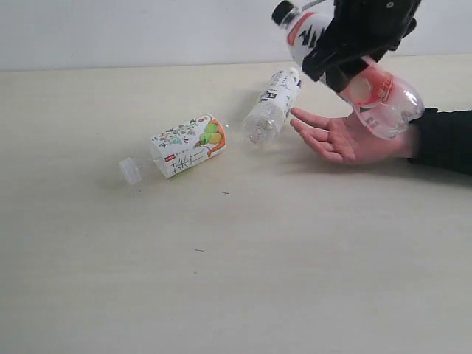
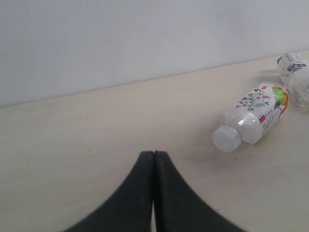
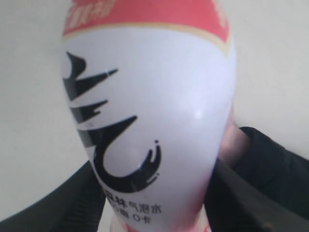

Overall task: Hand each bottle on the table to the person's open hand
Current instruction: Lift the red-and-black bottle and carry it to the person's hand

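The right pincer (image 1: 335, 70) is clamped round the middle of the pink-red bottle (image 1: 383, 99) and holds it off the table (image 1: 221, 280) at the far right. The bottle is tilted, its black cap (image 1: 282, 12) up and to the left, its clear base down and to the right. The base sits over the heel of the person's open hand (image 1: 339, 136), which lies palm up with fingers pointing left. Whether base and palm touch cannot be told.

In the right wrist view the bottle's label is white with a broad black brush-stroke character. Under it runs a line of small Chinese print with a "0" in it, and a red band has white lettering too blurred to read.

The white-labelled bottle (image 1: 271, 105) lies on its side just beside the fingertips, on their left. Its print is too small to read. Further left lies the floral bottle (image 1: 188, 145), its white cap (image 1: 130, 170) pointing near-left. It has leaves, green and orange fruit and large black Chinese characters.

The left pincer (image 2: 153, 159) has its fingers pressed together on nothing, well apart from the bottles
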You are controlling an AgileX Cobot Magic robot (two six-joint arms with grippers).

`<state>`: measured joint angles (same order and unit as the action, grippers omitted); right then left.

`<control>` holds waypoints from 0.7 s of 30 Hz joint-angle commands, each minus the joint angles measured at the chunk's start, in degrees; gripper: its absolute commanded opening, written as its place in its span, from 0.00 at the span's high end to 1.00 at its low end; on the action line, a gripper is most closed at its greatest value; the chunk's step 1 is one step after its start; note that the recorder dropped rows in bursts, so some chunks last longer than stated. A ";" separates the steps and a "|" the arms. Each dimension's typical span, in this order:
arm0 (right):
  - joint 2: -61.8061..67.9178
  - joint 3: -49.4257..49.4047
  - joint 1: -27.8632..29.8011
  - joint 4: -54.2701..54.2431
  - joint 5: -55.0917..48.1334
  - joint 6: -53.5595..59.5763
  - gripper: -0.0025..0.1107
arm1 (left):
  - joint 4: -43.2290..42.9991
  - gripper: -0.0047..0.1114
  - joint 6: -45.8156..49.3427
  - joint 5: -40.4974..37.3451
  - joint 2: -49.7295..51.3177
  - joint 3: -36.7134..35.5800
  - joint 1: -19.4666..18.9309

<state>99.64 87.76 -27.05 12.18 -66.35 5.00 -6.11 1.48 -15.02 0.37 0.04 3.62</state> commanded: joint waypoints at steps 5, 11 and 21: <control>5.48 3.83 9.16 -14.34 -0.52 -3.10 0.98 | 0.32 0.95 -0.10 0.29 -0.37 -0.04 0.37; 10.03 4.14 9.41 -12.85 0.25 -3.61 0.98 | 0.32 0.95 -0.10 0.29 -0.37 -0.04 0.37; 13.06 4.14 9.78 -2.42 -0.10 -12.17 0.98 | 0.32 0.95 -0.10 0.29 -0.37 -0.04 0.37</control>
<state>112.26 91.31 -17.60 7.51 -66.53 -5.23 -6.11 1.48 -15.02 0.37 0.04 3.62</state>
